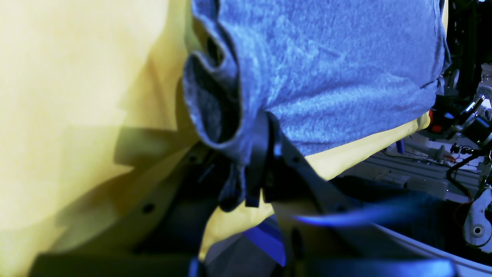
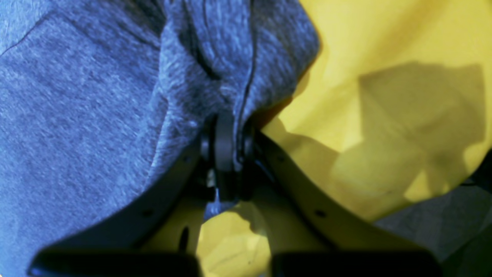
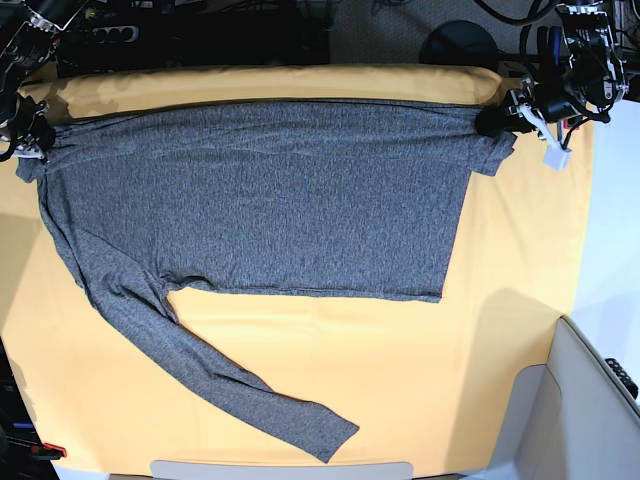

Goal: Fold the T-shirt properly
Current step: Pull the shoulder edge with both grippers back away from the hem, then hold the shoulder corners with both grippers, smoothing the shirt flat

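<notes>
A bench covered by a plain yellow cloth fills the base view, and most of that cloth is taken up by the T-shirt, a mottled heather-grey knit. The shirt lies spread flat with its far edge pulled into a straight line across the back of the bench, running between the two arms. One long sleeve trails diagonally over the cloth toward the near edge, its cuff lying close to the front of the bench.

At the base view's right end of that stretched edge, the left gripper has its jaws closed on a bunched corner of the shirt; the left wrist view shows the fabric gathered into rolled folds right at the jaw tips, with the cloth visible beneath.

At the opposite end, the right gripper has its jaws pinched tight on the other corner. In the right wrist view the knit puckers into a narrow ridge where the jaws meet it, though the blur there makes it hard to say how many layers are caught.
</notes>
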Robot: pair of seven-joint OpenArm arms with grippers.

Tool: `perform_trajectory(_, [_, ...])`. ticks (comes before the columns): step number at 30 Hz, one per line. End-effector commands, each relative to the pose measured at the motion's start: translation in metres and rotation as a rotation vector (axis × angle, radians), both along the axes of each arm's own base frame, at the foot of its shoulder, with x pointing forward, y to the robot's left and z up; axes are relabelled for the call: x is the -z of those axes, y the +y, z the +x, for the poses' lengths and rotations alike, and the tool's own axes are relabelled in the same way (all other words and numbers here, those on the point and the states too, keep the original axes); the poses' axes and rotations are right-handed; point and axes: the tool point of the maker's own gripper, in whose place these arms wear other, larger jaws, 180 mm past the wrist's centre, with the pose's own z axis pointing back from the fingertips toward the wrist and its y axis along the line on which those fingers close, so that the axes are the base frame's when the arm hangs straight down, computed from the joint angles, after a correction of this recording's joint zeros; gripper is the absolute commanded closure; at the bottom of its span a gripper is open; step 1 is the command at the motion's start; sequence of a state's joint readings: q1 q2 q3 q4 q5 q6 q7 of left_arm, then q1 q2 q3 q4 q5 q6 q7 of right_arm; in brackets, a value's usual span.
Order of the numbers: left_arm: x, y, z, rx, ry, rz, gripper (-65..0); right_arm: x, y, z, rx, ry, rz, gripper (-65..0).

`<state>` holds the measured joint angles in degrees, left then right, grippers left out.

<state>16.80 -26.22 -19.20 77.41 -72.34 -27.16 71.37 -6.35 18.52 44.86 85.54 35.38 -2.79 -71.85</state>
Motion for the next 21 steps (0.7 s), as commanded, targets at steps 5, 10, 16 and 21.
perform_trajectory(5, [0.016, 0.008, -0.021, 0.022, 0.097, 0.073, -0.3, 0.023, -0.002, -0.041, 0.044, 0.173, -0.022, 0.0])
perform_trajectory(10, [0.018, 0.002, -0.023, 0.017, 0.102, 0.055, -0.3, 0.031, 0.010, -0.044, 0.000, 0.204, -0.014, -0.2])
perform_trajectory(16, [0.012, -0.001, -0.032, 0.046, 0.093, 0.076, -0.3, 0.040, 0.021, -0.055, -0.020, 0.240, 0.003, -0.2])
perform_trajectory(21, [0.001, -0.006, -0.030, 0.081, 0.055, 0.097, -0.3, 0.044, 0.021, -0.070, -0.020, 0.275, 0.004, -0.2])
